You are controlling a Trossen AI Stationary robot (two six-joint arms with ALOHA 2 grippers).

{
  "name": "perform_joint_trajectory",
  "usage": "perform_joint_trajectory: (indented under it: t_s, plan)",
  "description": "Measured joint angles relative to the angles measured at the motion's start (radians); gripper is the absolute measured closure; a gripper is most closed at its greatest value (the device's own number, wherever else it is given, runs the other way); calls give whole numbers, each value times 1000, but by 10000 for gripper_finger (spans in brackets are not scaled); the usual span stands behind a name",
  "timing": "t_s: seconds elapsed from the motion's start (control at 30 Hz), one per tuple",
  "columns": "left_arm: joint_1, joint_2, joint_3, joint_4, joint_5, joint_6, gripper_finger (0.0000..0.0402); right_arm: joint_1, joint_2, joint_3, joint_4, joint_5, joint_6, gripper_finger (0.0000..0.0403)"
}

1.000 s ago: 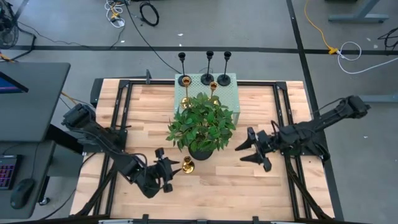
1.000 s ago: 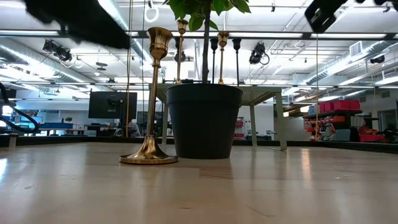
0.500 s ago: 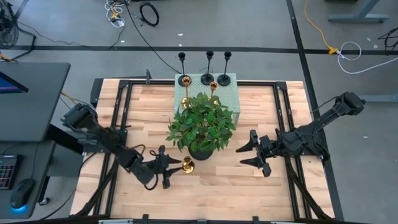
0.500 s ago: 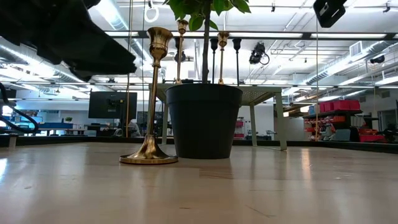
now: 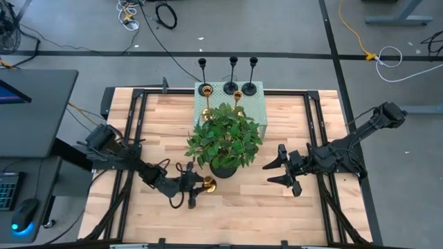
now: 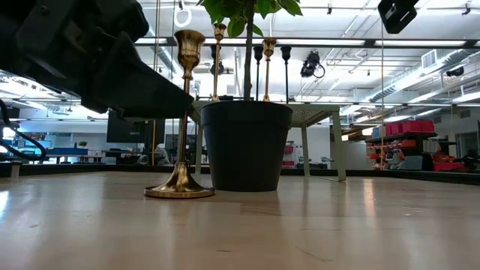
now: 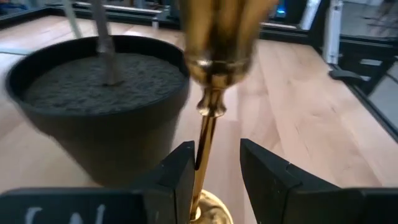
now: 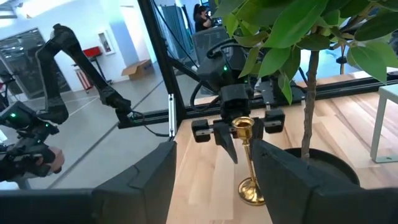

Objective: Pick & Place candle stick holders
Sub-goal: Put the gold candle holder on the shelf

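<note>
A pale wooden desk [image 5: 291, 121] framed in black rails stands on a grey workshop floor, with an open hall of ceiling lights and monitors behind it in the low view. At its middle sits a leafy plant [image 5: 225, 135] in a black plant pot [image 6: 246, 146]. Just beside the pot, on the near side, stands one gold candle stick holder [image 5: 209, 184], upright on its round base. The left tool [image 5: 192, 187] has its fingers either side of the slim stem, parted and not clenched; the left wrist view shows the stem against the inner face of one finger [image 7: 180, 171], with a gap to the other. The right tool [image 5: 284, 169] hangs released, fingers spread, on the far side of the pot, well apart from the holder. Five more holders stand at the desk's back edge on a pale green perforated stand [image 5: 255, 104]: three black ones [image 5: 233, 76] in a row and two gold ones [image 5: 237, 97] nearer the plant.

The risk now is a topple: the holder is tall and narrow, and an off-centre squeeze on the stem could tip it into the pot or slide its base. A lift might also brush the overhanging leaves. White lettering shows on the left tool's body in its wrist view, too cropped to read; no other writing is legible.
</note>
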Motion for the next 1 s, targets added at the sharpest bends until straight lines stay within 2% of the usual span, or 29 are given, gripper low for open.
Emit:
perform_joint_trajectory:
  t_s: [0.13, 0.3, 0.83, 1.0]
  plan:
    - [18, 2, 0, 5, 56, -4, 271, 0, 0, 0, -1, 0, 0, 190]
    - [30, 2, 0, 13, 58, 3, 280, 0, 0, 0, -2, 0, 0, 190]
    - [65, 2, 0, 19, 103, 6, 375, 0, 0, 0, -2, 0, 1, 190]
    - [65, 2, 1, 19, 103, 6, 384, 0, 0, 0, -2, 0, 1, 190]
